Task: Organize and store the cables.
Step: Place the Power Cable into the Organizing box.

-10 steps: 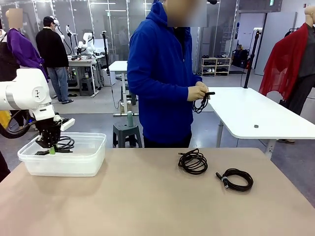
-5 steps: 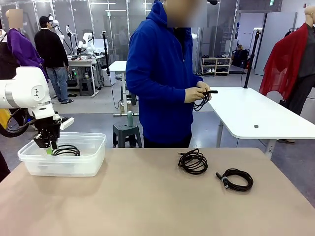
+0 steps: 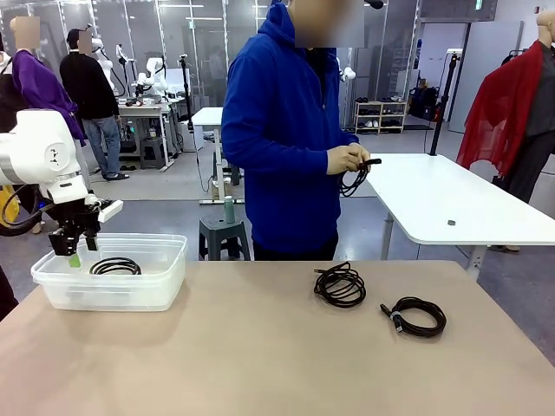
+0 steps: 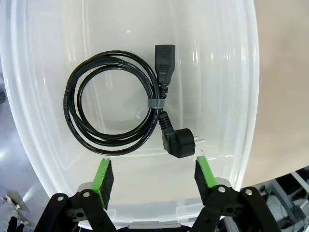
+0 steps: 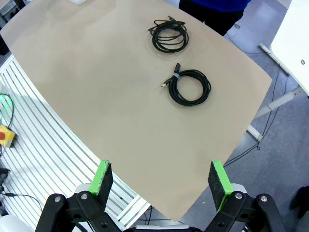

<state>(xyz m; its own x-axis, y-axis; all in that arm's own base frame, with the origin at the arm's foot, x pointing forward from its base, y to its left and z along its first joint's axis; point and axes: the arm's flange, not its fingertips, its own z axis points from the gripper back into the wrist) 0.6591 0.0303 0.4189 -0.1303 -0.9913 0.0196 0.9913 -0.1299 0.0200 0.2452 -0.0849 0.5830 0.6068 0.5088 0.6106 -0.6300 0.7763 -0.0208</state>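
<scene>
A coiled black power cable (image 4: pixel 116 113) with chunky plugs lies flat in the clear plastic bin (image 4: pixel 241 96). My left gripper (image 4: pixel 154 174) hangs open just above it, holding nothing. In the front view that gripper (image 3: pixel 76 251) is over the left end of the bin (image 3: pixel 165 286), with the cable (image 3: pixel 115 266) inside. Two more coiled cables rest on the tan table, one at centre (image 3: pixel 340 284) and one to its right (image 3: pixel 416 316). From high above, my open right gripper (image 5: pixel 160 178) looks down on both cables (image 5: pixel 169 36) (image 5: pixel 189 87). The person's hands hold another cable (image 3: pixel 354 180).
The person in a blue hoodie (image 3: pixel 282 130) stands at the far edge of the table (image 3: pixel 217 347). A white table (image 3: pixel 451 204) stands behind on the right. In the right wrist view, the tan table's edge (image 5: pixel 145 193) passes just beyond the fingers.
My left gripper has opened and let go of the power cable, which now lies in the bin. The gripper has risen and moved slightly left. The person keeps coiling a cable.
</scene>
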